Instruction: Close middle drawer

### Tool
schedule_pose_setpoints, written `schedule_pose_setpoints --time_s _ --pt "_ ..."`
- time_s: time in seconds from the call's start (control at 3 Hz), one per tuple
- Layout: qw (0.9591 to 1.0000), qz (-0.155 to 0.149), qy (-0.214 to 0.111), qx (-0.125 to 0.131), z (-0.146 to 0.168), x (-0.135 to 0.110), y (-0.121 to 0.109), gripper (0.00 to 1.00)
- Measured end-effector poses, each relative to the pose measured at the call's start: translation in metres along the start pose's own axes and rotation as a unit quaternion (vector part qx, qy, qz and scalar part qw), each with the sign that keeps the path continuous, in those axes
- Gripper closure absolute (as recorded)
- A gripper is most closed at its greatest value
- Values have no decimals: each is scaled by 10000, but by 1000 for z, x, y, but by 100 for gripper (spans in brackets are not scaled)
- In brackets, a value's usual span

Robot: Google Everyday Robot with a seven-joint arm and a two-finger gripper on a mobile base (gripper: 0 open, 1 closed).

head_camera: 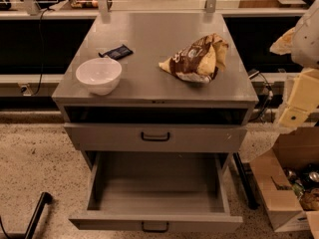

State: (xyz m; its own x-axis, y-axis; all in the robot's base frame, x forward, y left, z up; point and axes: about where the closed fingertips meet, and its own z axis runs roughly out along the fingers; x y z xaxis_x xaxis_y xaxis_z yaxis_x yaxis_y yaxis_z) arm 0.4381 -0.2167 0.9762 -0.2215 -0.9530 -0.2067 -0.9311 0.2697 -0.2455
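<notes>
The middle drawer (155, 188) is standing pulled far out, empty, so we are expecting it to roll lightly; we are aiming at its stiff metal front beside the handle (155, 226). The gripper (298, 101) is hanging at right, well apart; its opening we cannot tell.

The middle drawer (155, 183) stands pulled far out below the front edge of the counter (154, 39). It is a deep, plain grey box, level, and its low wide front carries a small black handle (155, 227). The gripper (295, 108) hangs beyond the counter's right edge, well apart from the drawer.
</notes>
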Motion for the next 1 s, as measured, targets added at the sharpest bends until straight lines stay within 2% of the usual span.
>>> schedule_pose_setpoints --time_s 0.33,0.67,1.0 --pt "10000 0 0 0 0 0 0 0" --pt "9996 47 -107 -245 36 6 16 0" --pt "9960 -111 -764 -442 81 -3 62 0"
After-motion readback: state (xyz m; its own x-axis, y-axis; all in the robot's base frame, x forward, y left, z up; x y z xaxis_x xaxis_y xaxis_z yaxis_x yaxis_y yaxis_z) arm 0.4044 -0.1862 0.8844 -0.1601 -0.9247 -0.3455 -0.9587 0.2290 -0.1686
